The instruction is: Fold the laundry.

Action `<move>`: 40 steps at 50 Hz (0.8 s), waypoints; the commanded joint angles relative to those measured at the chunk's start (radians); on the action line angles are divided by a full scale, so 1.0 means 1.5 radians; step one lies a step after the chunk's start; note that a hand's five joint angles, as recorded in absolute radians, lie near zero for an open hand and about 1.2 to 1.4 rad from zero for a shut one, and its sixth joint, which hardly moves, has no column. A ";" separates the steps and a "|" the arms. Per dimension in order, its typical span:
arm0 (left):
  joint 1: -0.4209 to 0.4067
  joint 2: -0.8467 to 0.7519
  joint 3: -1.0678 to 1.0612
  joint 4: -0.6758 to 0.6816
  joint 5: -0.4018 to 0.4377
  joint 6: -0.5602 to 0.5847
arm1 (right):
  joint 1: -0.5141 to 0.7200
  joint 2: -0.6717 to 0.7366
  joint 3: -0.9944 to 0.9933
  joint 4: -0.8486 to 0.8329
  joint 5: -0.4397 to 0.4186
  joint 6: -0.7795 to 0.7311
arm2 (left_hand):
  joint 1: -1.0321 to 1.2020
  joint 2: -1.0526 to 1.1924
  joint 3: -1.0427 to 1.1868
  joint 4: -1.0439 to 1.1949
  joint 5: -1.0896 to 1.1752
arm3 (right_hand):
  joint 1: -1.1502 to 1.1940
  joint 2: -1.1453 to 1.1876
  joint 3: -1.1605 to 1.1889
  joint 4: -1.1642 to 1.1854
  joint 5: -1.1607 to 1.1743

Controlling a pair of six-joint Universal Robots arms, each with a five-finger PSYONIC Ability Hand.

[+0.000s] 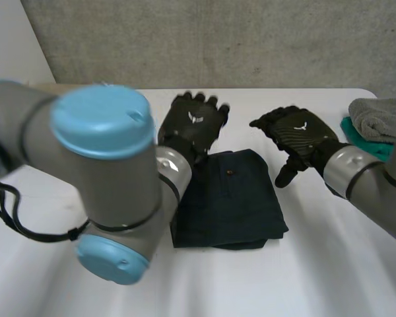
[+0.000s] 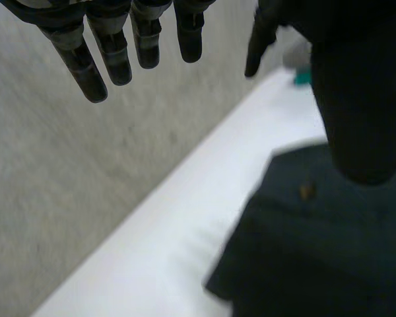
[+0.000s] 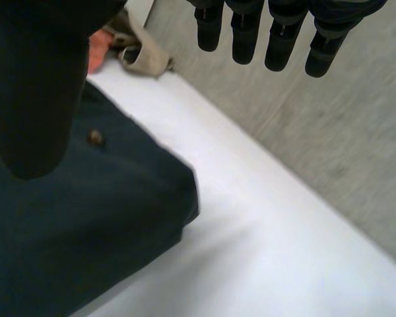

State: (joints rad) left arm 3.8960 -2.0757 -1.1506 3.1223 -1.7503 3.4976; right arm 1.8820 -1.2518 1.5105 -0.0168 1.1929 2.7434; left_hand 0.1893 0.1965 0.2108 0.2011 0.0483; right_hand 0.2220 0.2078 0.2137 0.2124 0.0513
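Observation:
A dark navy garment (image 1: 231,198) lies folded into a neat rectangle in the middle of the white table (image 1: 330,264), with a small brown button on top. My left hand (image 1: 193,122) hovers above its far left corner, fingers (image 2: 119,53) straight and holding nothing. My right hand (image 1: 297,135) hangs just past the far right corner, fingers (image 3: 277,39) spread and empty. The folded garment (image 2: 317,251) lies under the left palm in the left wrist view. In the right wrist view the garment (image 3: 86,224) sits beneath the thumb. Neither hand touches the cloth.
A grey towel (image 1: 379,119) lies on a teal cloth (image 1: 366,142) at the table's far right edge. A grey wall (image 1: 218,39) rises behind the table. A beige item (image 3: 142,56) sits past the garment's far corner.

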 commanded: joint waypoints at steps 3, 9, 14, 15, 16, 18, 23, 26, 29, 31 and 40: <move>0.075 0.054 -0.023 -0.004 0.168 -0.095 | 0.055 -0.110 0.294 -0.251 -0.002 -0.018 | 0.018 0.013 0.004 0.010 -0.004 | -0.032 -0.022 -0.026 -0.025 -0.034; 0.091 0.051 -0.029 -0.005 0.203 -0.146 | 0.082 -0.092 0.402 -0.384 -0.015 -0.045 | 0.024 0.019 0.010 0.016 0.002 | -0.032 -0.022 -0.026 -0.025 -0.034; 0.091 0.045 -0.035 -0.008 0.204 -0.153 | 0.085 -0.013 0.409 -0.436 -0.019 -0.072 | 0.024 0.019 0.010 0.016 0.002 | -0.032 -0.022 -0.026 -0.025 -0.034; 0.091 0.045 -0.037 -0.008 0.204 -0.154 | 0.085 -0.001 0.407 -0.443 -0.018 -0.077 | 0.024 0.019 0.010 0.016 0.002 | -0.032 -0.022 -0.026 -0.025 -0.034; 0.091 0.045 -0.038 -0.007 0.204 -0.155 | 0.085 0.009 0.403 -0.450 -0.018 -0.082 | 0.024 0.019 0.010 0.016 0.002 | -0.032 -0.022 -0.026 -0.025 -0.034; 0.091 0.043 -0.039 -0.007 0.203 -0.153 | 0.084 0.035 0.390 -0.468 -0.016 -0.095 | 0.024 0.019 0.010 0.016 0.002 | -0.032 -0.022 -0.026 -0.025 -0.034; 0.090 0.043 -0.042 -0.005 0.200 -0.152 | 0.083 0.071 0.366 -0.495 -0.015 -0.113 | 0.024 0.019 0.010 0.016 0.002 | -0.032 -0.022 -0.026 -0.025 -0.034; 0.089 0.042 -0.042 -0.004 0.202 -0.152 | 0.083 0.096 0.352 -0.516 -0.011 -0.120 | 0.024 0.019 0.010 0.016 0.002 | -0.032 -0.022 -0.026 -0.025 -0.034; 0.090 0.038 -0.042 -0.003 0.202 -0.152 | 0.083 0.114 0.332 -0.533 -0.005 -0.122 | 0.024 0.019 0.010 0.016 0.002 | -0.005 0.004 0.000 0.001 -0.008; 0.091 0.037 -0.042 -0.001 0.202 -0.153 | 0.083 0.124 0.310 -0.533 -0.002 -0.120 | 0.024 0.019 0.010 0.016 0.002 | 0.065 0.074 0.070 0.071 0.062; 0.092 0.037 -0.042 -0.001 0.202 -0.156 | 0.085 0.163 0.246 -0.521 0.000 -0.111 | 0.024 0.019 0.010 0.016 0.002 | 0.120 0.129 0.125 0.126 0.117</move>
State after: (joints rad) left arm 4.0334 -2.0202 -1.2136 3.1200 -1.4482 3.2666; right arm 2.0074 -1.0481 1.9411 -0.8093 1.1906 2.5657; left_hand 0.1910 0.1965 0.2108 0.2011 0.0483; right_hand 0.3052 0.3082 0.3141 0.3170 0.1298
